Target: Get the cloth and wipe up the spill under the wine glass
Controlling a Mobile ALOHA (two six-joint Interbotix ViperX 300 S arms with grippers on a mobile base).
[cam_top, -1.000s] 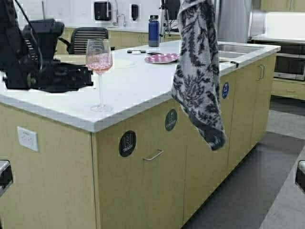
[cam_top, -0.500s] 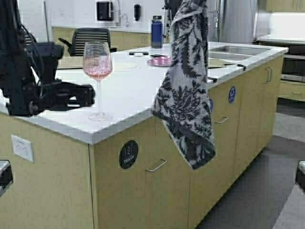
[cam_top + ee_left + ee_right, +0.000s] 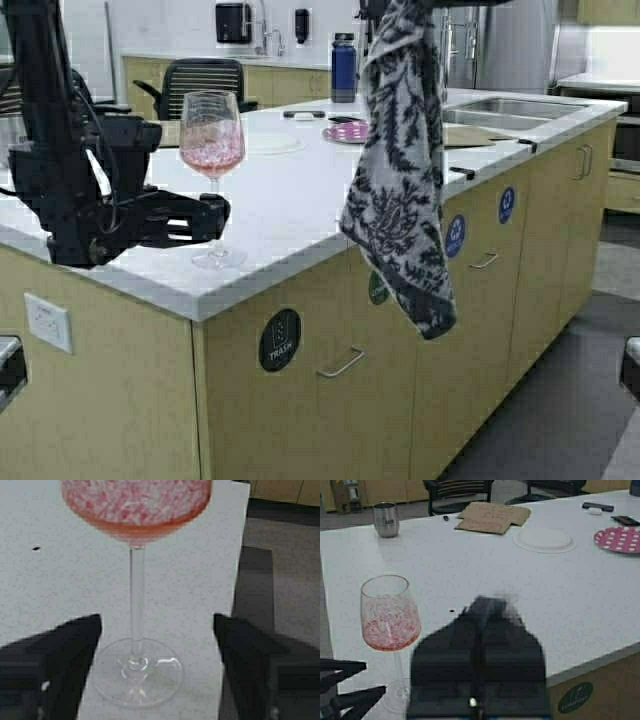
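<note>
The wine glass (image 3: 212,150), with pink-red liquid, stands near the front corner of the white counter (image 3: 300,200). My left gripper (image 3: 222,214) is open at stem height. In the left wrist view the stem (image 3: 136,595) stands between the two black fingers (image 3: 55,660), untouched. The leaf-patterned cloth (image 3: 398,180) hangs from my right gripper at the high view's top edge, over the counter's front edge to the right of the glass. In the right wrist view that gripper (image 3: 481,625) is shut on the cloth, to the right of the glass (image 3: 390,620).
On the counter behind are a steel cup (image 3: 386,519), a piece of cardboard (image 3: 492,516), a white plate (image 3: 545,539), a pink dotted plate (image 3: 350,131) and a blue bottle (image 3: 344,67). A sink (image 3: 500,105) is at the far right. The floor lies to the right.
The robot has moved: the counter and glass shift in the high view. My left gripper has come forward until its fingers flank the glass stem. The hanging cloth swings.
</note>
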